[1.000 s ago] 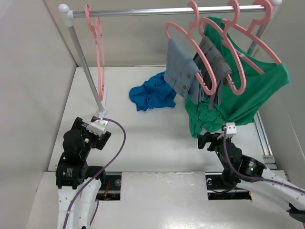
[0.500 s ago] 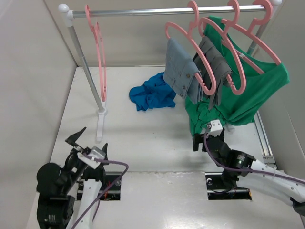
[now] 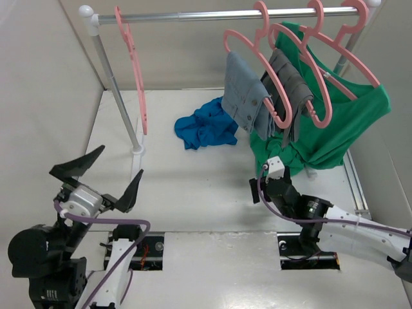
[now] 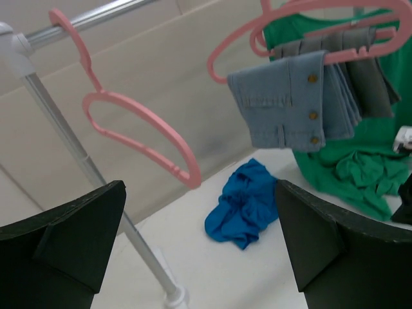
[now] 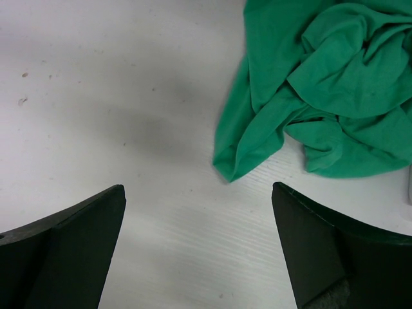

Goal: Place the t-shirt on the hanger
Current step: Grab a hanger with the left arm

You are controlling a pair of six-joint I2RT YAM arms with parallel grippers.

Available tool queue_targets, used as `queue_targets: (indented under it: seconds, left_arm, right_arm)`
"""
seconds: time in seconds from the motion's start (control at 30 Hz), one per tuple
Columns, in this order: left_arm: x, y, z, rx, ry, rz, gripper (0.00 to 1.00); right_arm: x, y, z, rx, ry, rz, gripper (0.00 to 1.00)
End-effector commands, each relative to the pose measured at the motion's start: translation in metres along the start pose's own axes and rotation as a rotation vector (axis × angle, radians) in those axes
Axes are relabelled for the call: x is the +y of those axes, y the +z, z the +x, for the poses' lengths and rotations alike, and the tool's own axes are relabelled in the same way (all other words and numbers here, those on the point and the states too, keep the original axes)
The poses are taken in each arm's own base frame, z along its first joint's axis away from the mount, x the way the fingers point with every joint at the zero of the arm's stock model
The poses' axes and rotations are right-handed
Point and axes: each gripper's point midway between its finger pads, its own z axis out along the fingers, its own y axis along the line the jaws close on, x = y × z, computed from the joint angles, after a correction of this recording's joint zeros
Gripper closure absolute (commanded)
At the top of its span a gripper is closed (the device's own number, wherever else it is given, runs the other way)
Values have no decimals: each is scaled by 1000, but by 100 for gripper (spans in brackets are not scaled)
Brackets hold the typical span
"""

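Observation:
The blue t-shirt [image 3: 206,125] lies crumpled on the table under the rail, also seen in the left wrist view [image 4: 248,206]. The bare pink hanger [image 3: 135,71] hangs at the rail's left end by the post [image 4: 141,135]. My left gripper [image 3: 106,177] is raised at the near left, open wide and empty, facing the hanger and t-shirt from well back [image 4: 199,193]. My right gripper [image 3: 257,187] is low over the table near the green shirt's hem, open and empty [image 5: 198,190].
A metal rail [image 3: 225,14] on a white post [image 3: 119,96] spans the back. Pink hangers on its right carry a denim garment [image 3: 244,96], a grey garment [image 3: 290,90] and a green shirt [image 3: 335,129] that droops onto the table [image 5: 322,96]. Walls stand close on both sides.
My left arm has lifted and pulled back from the post's base, and its gripper has stayed wide open. My right gripper has slid left along the table.

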Motion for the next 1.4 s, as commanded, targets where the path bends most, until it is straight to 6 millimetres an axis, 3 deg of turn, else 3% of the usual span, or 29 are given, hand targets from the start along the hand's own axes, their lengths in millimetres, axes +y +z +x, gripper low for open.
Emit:
queue_targets:
  seconds: [0.0, 0.2, 0.33, 0.43, 0.47, 0.5, 0.67, 0.7, 0.73, 0.87, 1.07, 1.17, 1.37]
  left_arm:
    - [9, 19, -35, -96, -96, 3, 0]
    - [39, 59, -30, -52, -170, -47, 9]
    - [52, 70, -43, -96, -156, -73, 9]
    - [56, 80, -33, -81, -165, -72, 9]
    - [55, 82, -38, -92, -158, -55, 9]
    - [57, 91, -29, -68, -172, -40, 9]
    - [56, 118, -20, -17, -237, 44, 9]
    - [60, 121, -30, -32, -227, 44, 9]
    - [64, 132, -25, -16, -246, 55, 9]
    - [77, 153, -31, -8, -252, 56, 9]
    - [99, 177, 5, 133, -281, -1, 0]
    - [108, 177, 16, 169, -261, -44, 0]
    - [133, 173, 35, 237, -161, -162, 0]
  right_arm:
    - [15, -2, -36, -73, 50, -56, 0]
    - [26, 8, -35, -26, 8, -61, 0]
    - [37, 14, -44, -18, -13, -79, 0]
    - [49, 25, -53, 0, -74, -87, 0]
    - [55, 27, -67, -12, -78, -91, 0]
    - [59, 37, -58, 33, -111, -79, 0]
    - [81, 61, -63, 106, -185, -73, 0]
    - [87, 64, -72, 101, -182, -75, 0]
    - [91, 71, -61, 147, -211, -76, 0]
    - [100, 82, -60, 178, -208, -80, 0]
    - [107, 87, -64, 188, -190, -75, 0]
    - [110, 92, -78, 170, -172, -73, 0]
    - [116, 99, -76, 198, -207, -77, 0]
